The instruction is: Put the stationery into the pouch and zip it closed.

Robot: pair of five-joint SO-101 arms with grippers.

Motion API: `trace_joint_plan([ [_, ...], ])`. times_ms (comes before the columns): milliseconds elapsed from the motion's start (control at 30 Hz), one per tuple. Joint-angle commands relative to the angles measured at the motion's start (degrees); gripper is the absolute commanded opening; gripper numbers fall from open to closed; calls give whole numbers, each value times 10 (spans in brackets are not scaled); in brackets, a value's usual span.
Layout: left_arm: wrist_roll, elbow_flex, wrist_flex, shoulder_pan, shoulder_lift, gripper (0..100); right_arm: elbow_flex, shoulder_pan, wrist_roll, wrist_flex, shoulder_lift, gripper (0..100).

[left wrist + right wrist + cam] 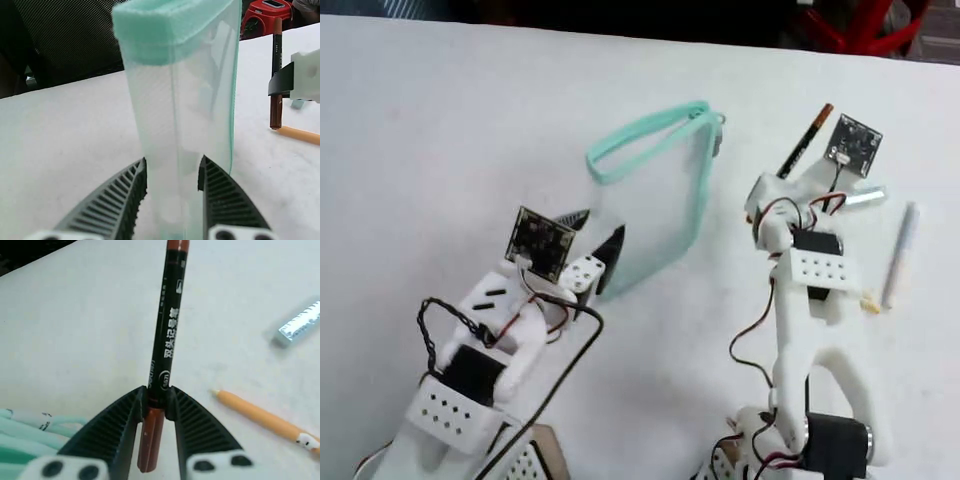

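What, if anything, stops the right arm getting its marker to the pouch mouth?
Probably nothing, so yes. The left pincer holds the pouch open-mouthed beside the right pincer, which grips the marker; bare table lies between them.

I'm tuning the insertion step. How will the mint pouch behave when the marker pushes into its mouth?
Probably floppy: the pouch is thin, see-through material, so it may buckle under the marker. Likely light, since the left gripper holds it up by one pinched end. Its open mouth could collapse if nudged.
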Motion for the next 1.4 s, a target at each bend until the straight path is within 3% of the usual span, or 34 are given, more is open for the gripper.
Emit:
trace_joint_plan([
  [0, -6, -4, -13, 8, -2, 173, -1, -18, 7, -12, -27, 19],
  [167, -6, -4, -14, 8, -2, 173, 0, -18, 87, -32, -27, 19],
  [400, -3, -4, -15, 8, -2, 174, 6, -22, 90, -30, -62, 19],
  [767, 24, -3, -25, 4, 0, 172, 47, -42, 90, -22, -295, 19],
  [1033, 26, -3, -23, 8, 0, 172, 40, -169, 103, -22, -412, 22],
  [1267, 25, 9, -25, 27, -3, 172, -44, -333, 299, -29, -428, 20],
  [1367, 23, 9, -23, 44, -3, 172, -100, -369, 323, -45, -391, 20],
])
